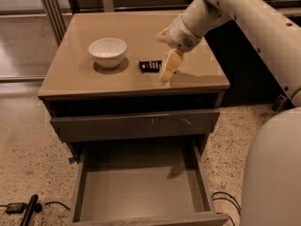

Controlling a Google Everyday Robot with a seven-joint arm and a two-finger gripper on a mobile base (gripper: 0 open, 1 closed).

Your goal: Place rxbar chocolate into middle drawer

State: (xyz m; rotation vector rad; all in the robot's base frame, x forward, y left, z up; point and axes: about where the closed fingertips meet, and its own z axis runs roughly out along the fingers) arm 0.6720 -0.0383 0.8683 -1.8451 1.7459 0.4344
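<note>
Ease the gripper (167, 70), hanging just beside the rxbar chocolate (151, 66) on the cabinet top (70, 74), its state not tellable, squarely over the flat bar, pinch across the narrow width, then carry down into the open middle drawer (136, 187).

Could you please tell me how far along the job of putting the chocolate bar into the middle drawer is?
Done: the drawer stands pulled open, ready to receive. In hand: the gripper hangs at the right end of the bar, which lies on the cabinet top, not yet lifted. Left: grasp the bar, carry it to the drawer and release it inside.
</note>
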